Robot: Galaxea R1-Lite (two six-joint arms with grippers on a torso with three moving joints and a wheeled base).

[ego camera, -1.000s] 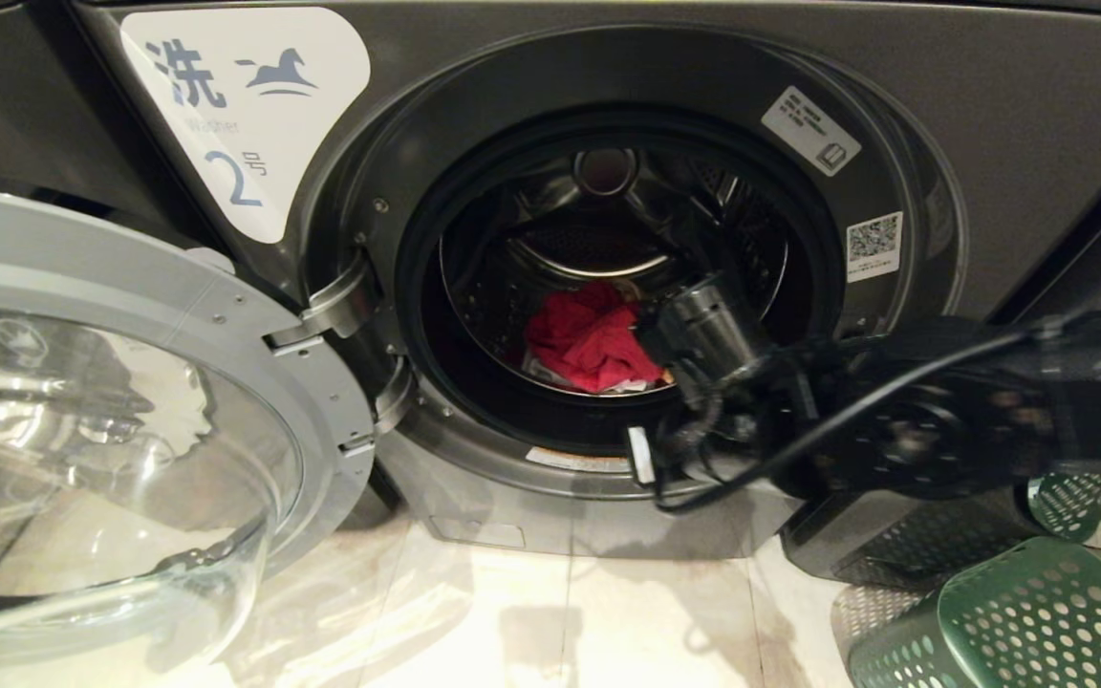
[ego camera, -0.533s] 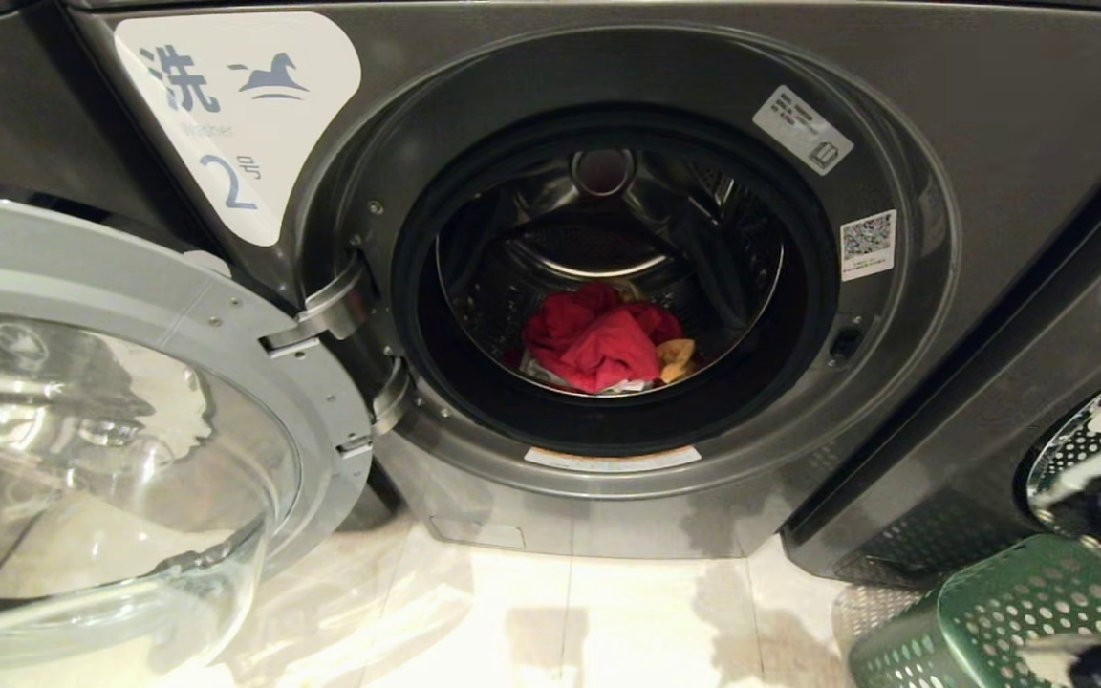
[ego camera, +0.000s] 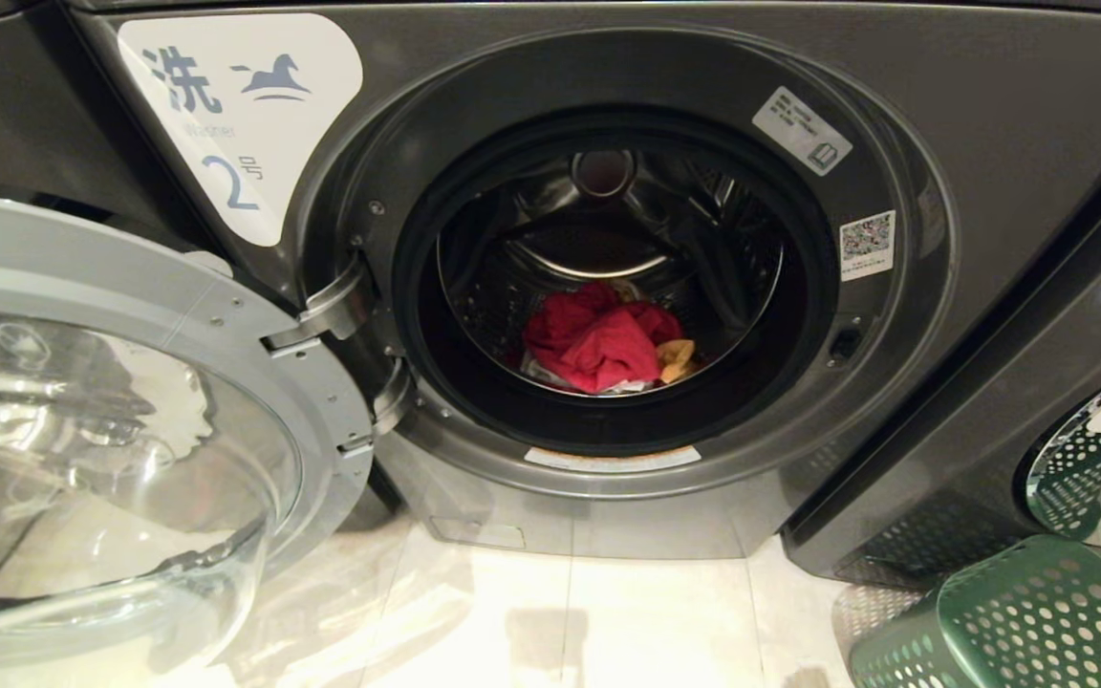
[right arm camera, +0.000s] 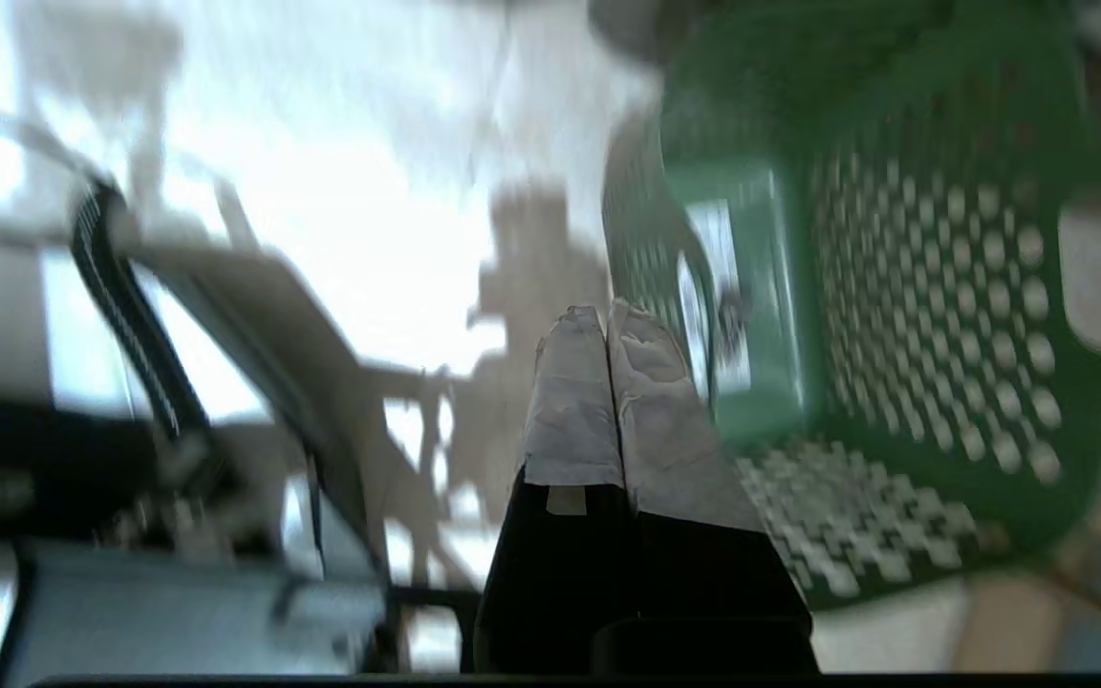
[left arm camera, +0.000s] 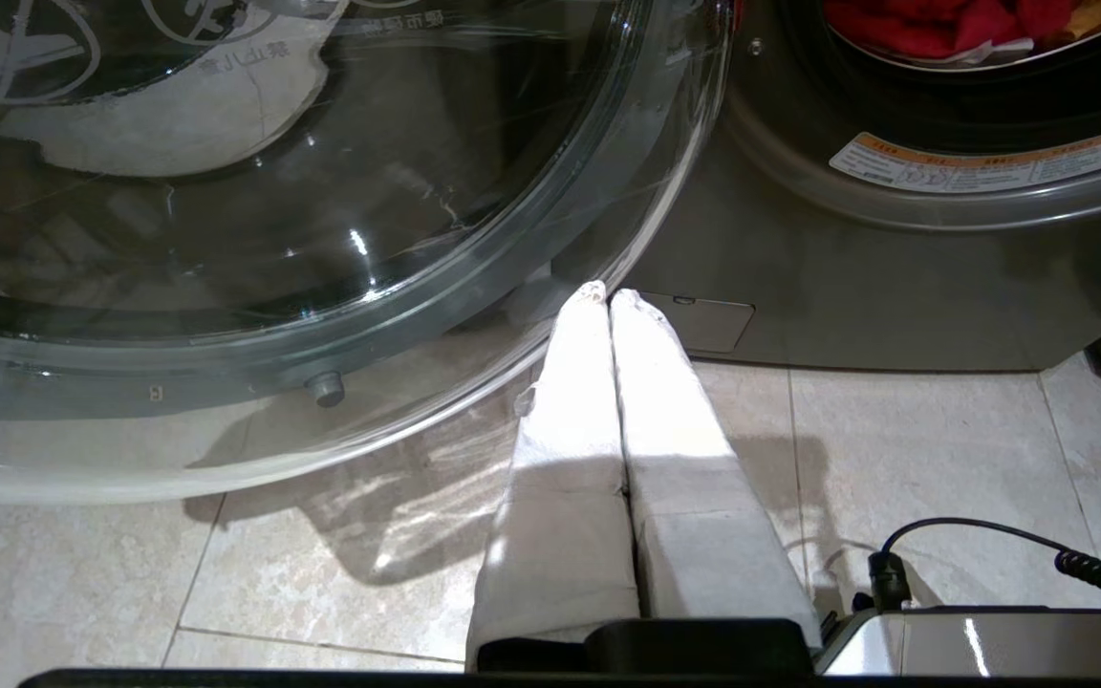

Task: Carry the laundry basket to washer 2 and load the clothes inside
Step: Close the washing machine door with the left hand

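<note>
Neither gripper shows from the head: washer 2 point(ego camera: 608, 277) faces the camera, door point(ego camera: 130, 411) swung left, red clothes point(ego camera: 598, 339) in its drum; the laundry basket point(ego camera: 1019, 621) stands low right. Left gripper point(left arm camera: 608, 296) hangs pressed together by the door glass. Right gripper point(right arm camera: 605, 320), pressed together and empty, hovers beside the basket.

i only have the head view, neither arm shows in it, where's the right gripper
Observer: The right gripper hangs over the floor beside the laundry basket, fingers pressed together and holding nothing.
Operator: anything left in the basket
Observer: The right wrist view looks into it; I see only smooth green bottom with a white patch on it, though the picture is blurred.
Operator: and the left gripper
Observer: The left gripper is shut and empty, low over the tiles, its tips just under the rim of the open glass door of washer 2.
</note>
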